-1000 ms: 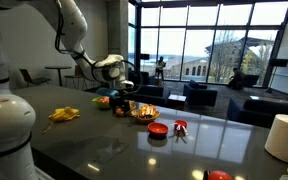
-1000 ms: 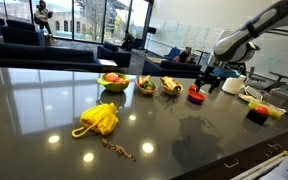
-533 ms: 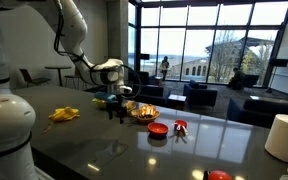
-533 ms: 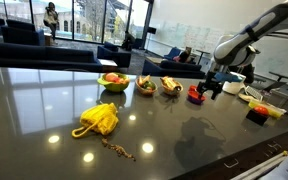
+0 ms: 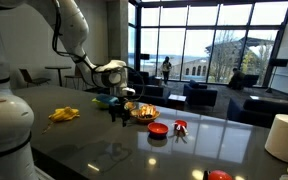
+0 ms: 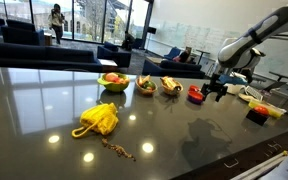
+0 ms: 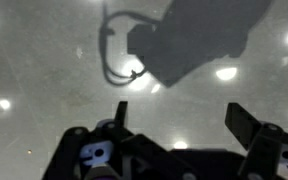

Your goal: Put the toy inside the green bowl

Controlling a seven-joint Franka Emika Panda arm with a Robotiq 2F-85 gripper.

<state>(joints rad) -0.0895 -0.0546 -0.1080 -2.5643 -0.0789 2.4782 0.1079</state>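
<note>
Orange-red against lime, the toy (image 6: 113, 78) appears to rest already inside the green bowl (image 6: 106, 86), though it is small in frame. Well along the table (image 7: 44, 60), near the red bowl (image 6: 196, 96), the gripper (image 6: 216, 92) hangs with jaws apart, holding nothing, over bare surface. My judgement of the step: ease down and across, clear of every bowl.

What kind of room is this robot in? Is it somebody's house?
Probably not a house. It looks like an office or campus lounge: tall glass windows, several dark sofas, and a long shiny table.
</note>
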